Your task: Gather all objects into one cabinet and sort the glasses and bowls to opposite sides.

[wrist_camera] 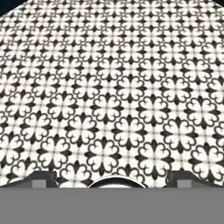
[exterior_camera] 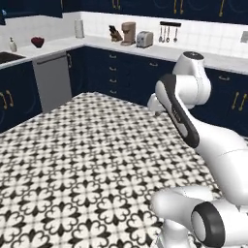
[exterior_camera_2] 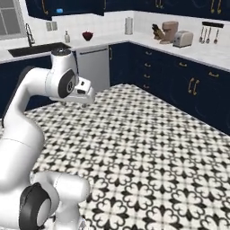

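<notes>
My gripper (wrist_camera: 113,178) is open, its two dark fingertips (wrist_camera: 43,177) set wide apart with nothing between them. It hangs over black-and-white patterned floor tiles, far from any counter. The arm is folded, with the hand held up in front of the base in the right base view. High at the back left of that view, a small bright blue thing (exterior_camera_2: 59,11), perhaps the blue bowl, sits among the navy wall cabinets (exterior_camera_2: 40,8). The glasses, the tan bowl and the tall cabinet are out of view.
An L-shaped white counter (exterior_camera: 145,51) over navy cupboards carries a knife block (exterior_camera: 115,33), coffee machine (exterior_camera: 128,33), toaster (exterior_camera: 144,38), paper roll (exterior_camera: 79,28), dark red bowl (exterior_camera_2: 87,35) and soap bottle (exterior_camera_2: 66,37). A sink (exterior_camera_2: 33,48) and a grey dishwasher (exterior_camera: 51,80) stand left. Open floor lies ahead.
</notes>
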